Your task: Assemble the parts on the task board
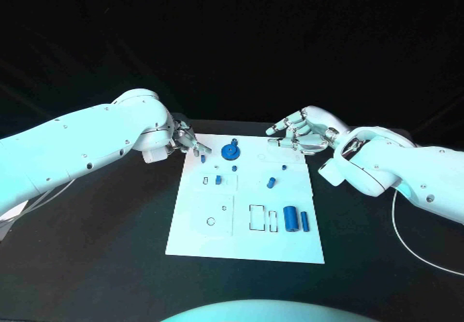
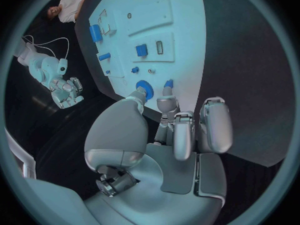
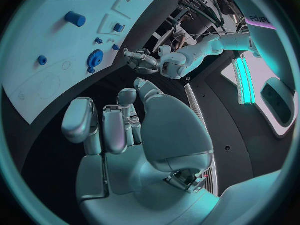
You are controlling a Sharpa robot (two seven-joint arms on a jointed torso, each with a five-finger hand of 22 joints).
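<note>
Plainly the risk sits at the far end of the task board [image 1: 198,238], around the blue gear [image 1: 230,151]. The left robot hand [image 1: 188,142] reaches its fingertips [image 2: 167,103] to a small blue peg [image 2: 169,83] just beside that gear, though whether it pinches the peg I cannot tell. A careless closing could knock the peg flat or nudge the gear. The right robot hand [image 1: 298,133] hovers empty, fingers loosely apart, off the board corner on the gear's other side, above the worktop [image 1: 116,255]
</note>
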